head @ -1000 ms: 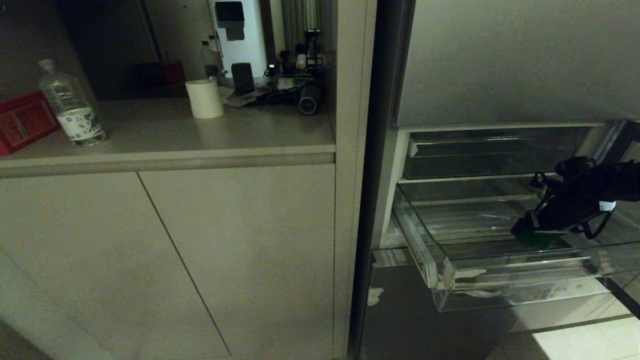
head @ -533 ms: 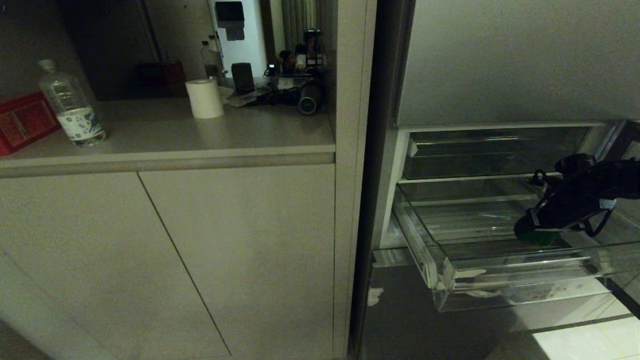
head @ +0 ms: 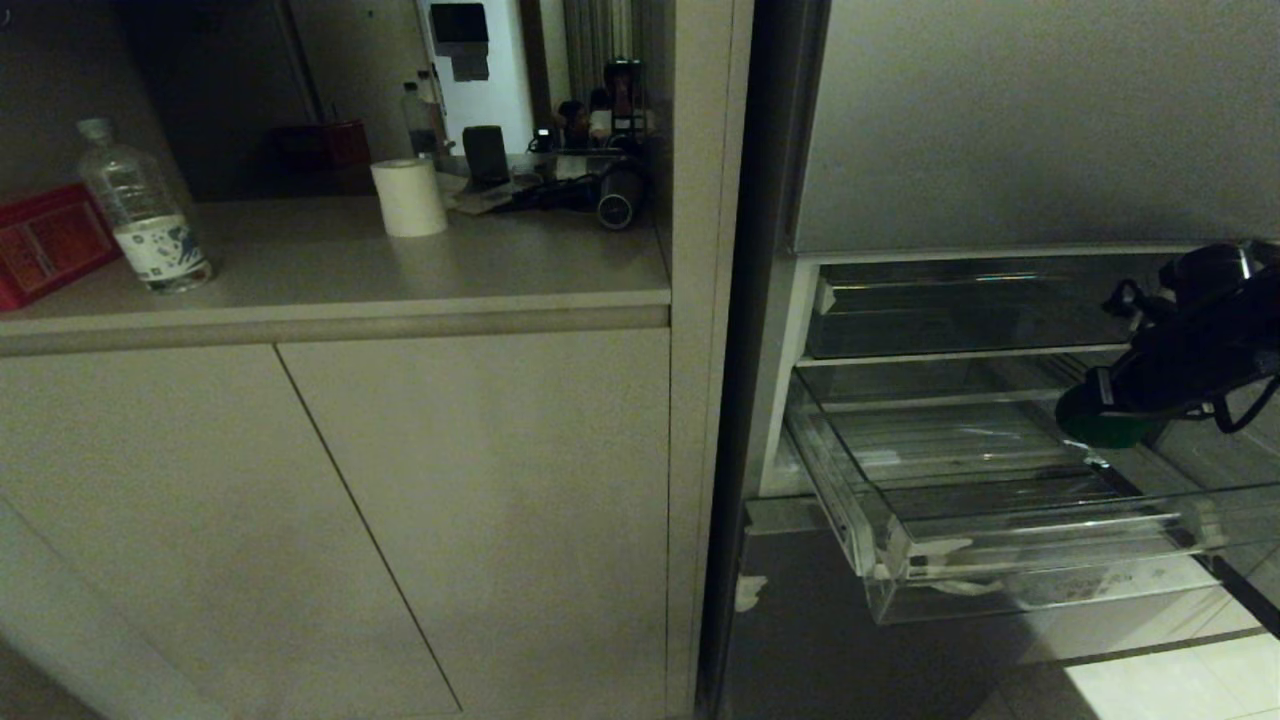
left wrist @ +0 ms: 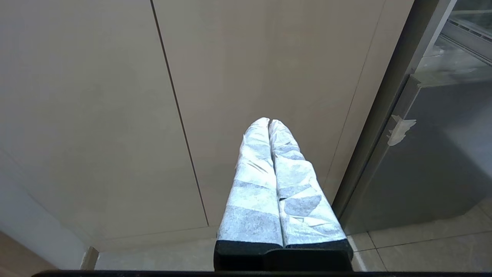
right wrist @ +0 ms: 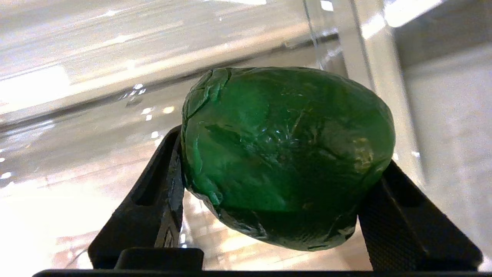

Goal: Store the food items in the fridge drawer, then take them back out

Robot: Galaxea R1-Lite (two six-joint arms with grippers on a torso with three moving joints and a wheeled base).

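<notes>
One dark green food item [right wrist: 286, 154] clamped in my right end effector [head: 1098, 415], now lifted higher above the clear fridge drawer [head: 1000, 545], left end effector [left wrist: 271, 127] pressed together, parked by the cabinet door [left wrist: 96, 115].

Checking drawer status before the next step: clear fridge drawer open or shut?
Open. The clear fridge drawer is pulled out past the fridge front, its lip overhanging the floor; no food shows on its ribbed floor.

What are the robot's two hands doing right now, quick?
Left gripper: closed, holding nothing, parked by the cupboard door.
Right gripper: closed on the green food, above the clear drawer.
</notes>
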